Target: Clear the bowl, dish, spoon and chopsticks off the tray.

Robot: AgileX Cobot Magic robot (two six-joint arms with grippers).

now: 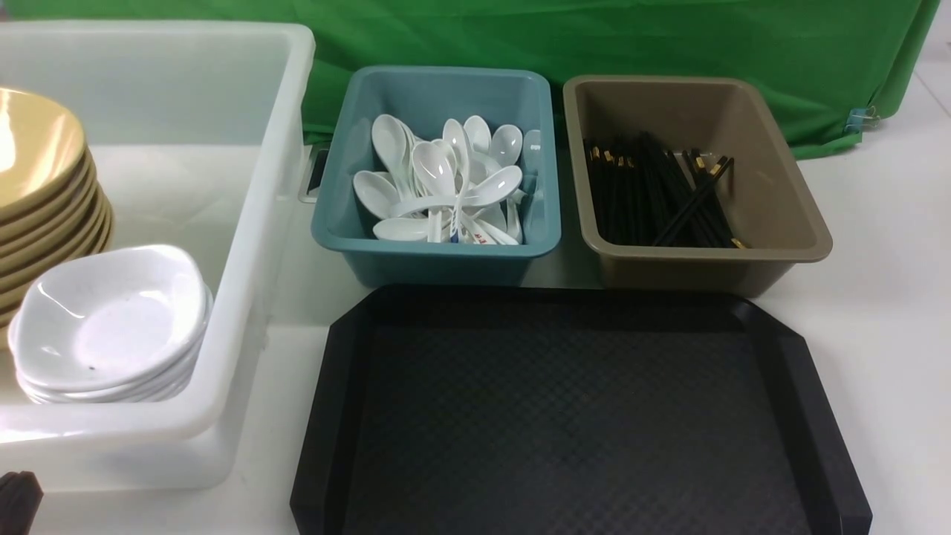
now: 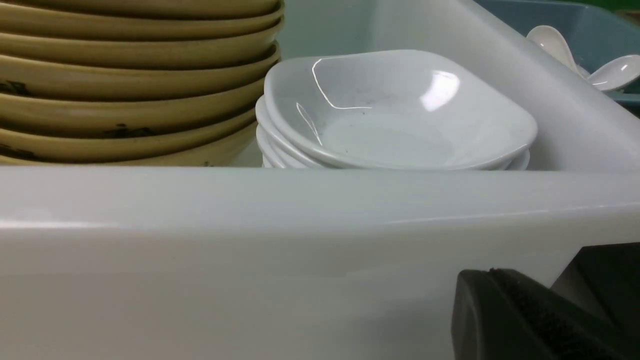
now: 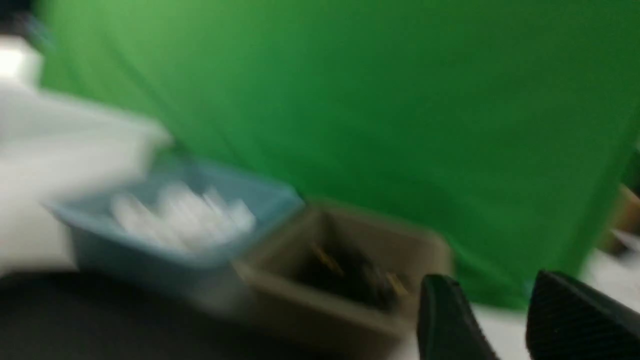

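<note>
**Tray bare, everything binned**

Looking across the front view, the big black rectangular plastic tray (image 1: 579,416) with cut-off corners and a diamond-textured floor shows nothing on it; I judge the clearing finished, or nearly so.

The glossy mustard-yellow bowls (image 1: 37,171) sit stacked inside the large white translucent bin (image 1: 245,223) at the robot's left, touching a stack of small white squarish dishes (image 1: 111,319). White soup spoons (image 1: 446,178) are heaped in the teal tub (image 1: 438,260) just beyond the tray's far rim. Black chopsticks (image 1: 661,197) with gold bands lie in the brown tub (image 1: 773,223) beside it, long axes running mostly away from the robot.

The left gripper (image 2: 520,315) sits low against the white bin's near wall, so the left arm is nearer the bowls and dishes; only one finger shows, so I cannot tell its spread. The right gripper (image 3: 505,320), blurred, has its two fingers parted around nothing, nearer the brown tub.

A white tabletop (image 1: 884,297) and green backdrop cloth (image 1: 594,37) surround everything.
</note>
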